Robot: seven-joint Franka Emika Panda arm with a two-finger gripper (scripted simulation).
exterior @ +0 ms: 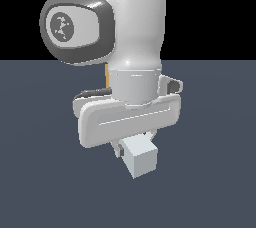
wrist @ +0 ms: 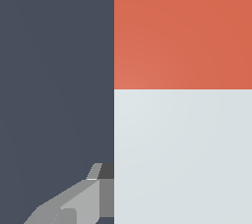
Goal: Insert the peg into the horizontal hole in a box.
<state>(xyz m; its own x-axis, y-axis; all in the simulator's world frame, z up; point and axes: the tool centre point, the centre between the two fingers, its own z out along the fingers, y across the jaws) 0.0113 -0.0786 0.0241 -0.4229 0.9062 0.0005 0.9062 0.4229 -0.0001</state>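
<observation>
One peg [exterior: 140, 158] clamped in the gripper [exterior: 131, 148], its pale grey-white square end jutting out below the white gripper body toward the exterior camera, above the dark blue-grey floor [exterior: 210, 182]. Seen from the wrist, same peg [wrist: 182, 154] very close, grey-white length meeting the red-orange end squarely, with one grey finger [wrist: 78, 203] pressed against its side. Behind the arm [exterior: 135, 27], just a thin tan-orange sliver [exterior: 106, 75] beside the wrist, too little to tell as the box; hole hidden.
</observation>
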